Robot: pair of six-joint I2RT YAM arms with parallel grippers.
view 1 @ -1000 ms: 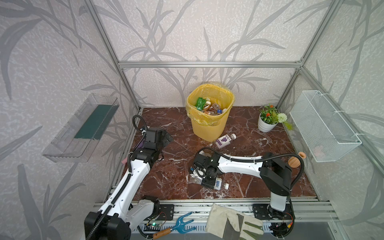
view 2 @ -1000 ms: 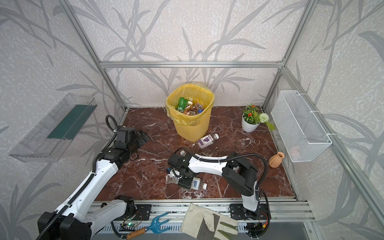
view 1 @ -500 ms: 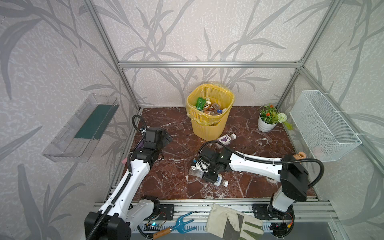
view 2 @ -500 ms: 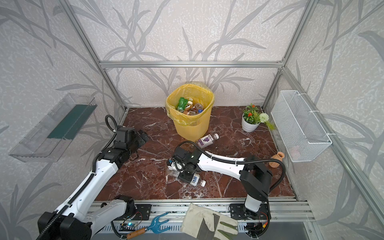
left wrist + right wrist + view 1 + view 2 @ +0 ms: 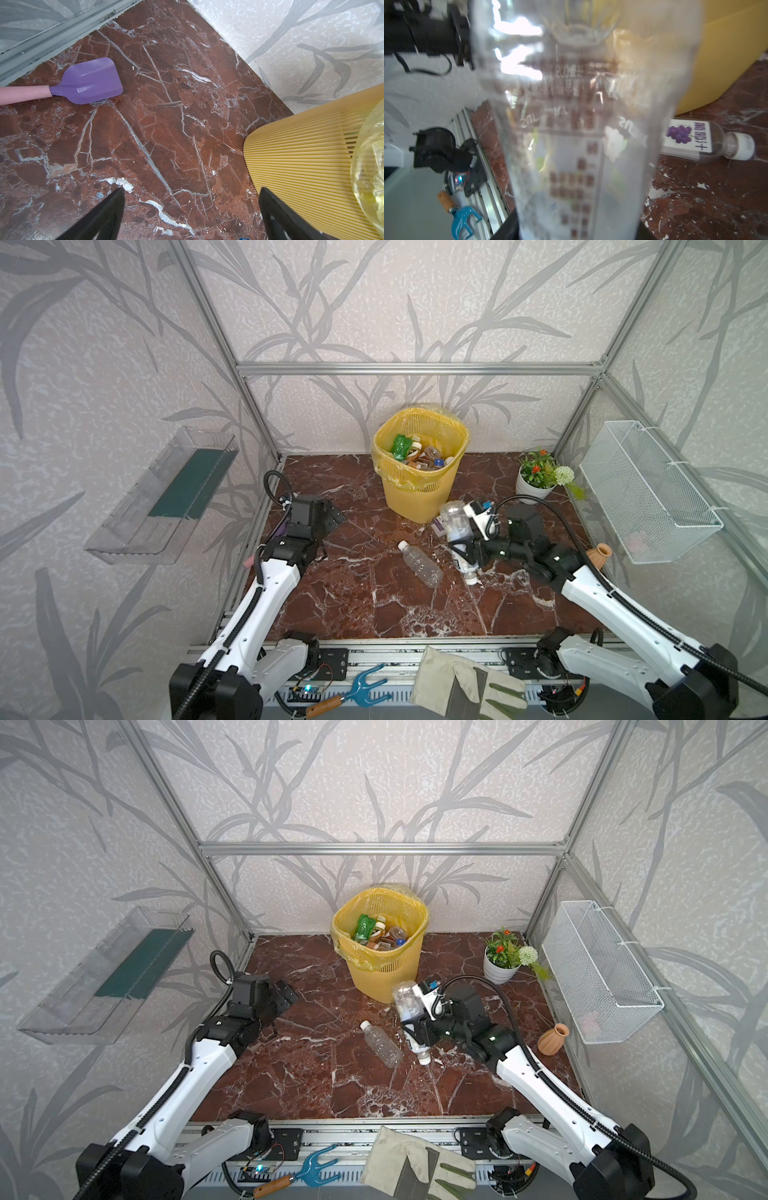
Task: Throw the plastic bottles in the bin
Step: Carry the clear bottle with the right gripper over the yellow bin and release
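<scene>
A clear plastic bottle with a pale printed label [image 5: 455, 522] is shown clamped around its body by the right gripper [image 5: 464, 549], whose black jaws are closed on it. Its long axis is steeply tilted: the moulded, petal-shaped base is turned up toward the tall yellow lattice-sided plastic bin [image 5: 415, 497], and the white cap is pointed down at the red-brown, white-veined marble-patterned floor [image 5: 374, 601]. In the right wrist view the thin, glossy wall is seen blurred between the two fingers [image 5: 508, 227].

An unlabelled clear plastic bottle with a white cap [image 5: 420, 565] is laid flat just beside it, cap toward the back left, its long axis diagonal. A clear plastic bottle with a purple grape label [image 5: 695, 141] is laid on its side at the foot of the bin, partly hidden in both top views. Inside the bin, green, brown and clear bottles [image 5: 400, 445] are heaped, and a crinkled yellow bag liner [image 5: 384, 475] is folded over the rim.

The left gripper [image 5: 192, 190] is spread wide and empty near the bin's ribbed wall, and a purple plastic scoop with a pink handle [image 5: 93, 81] lies on the floor.
</scene>
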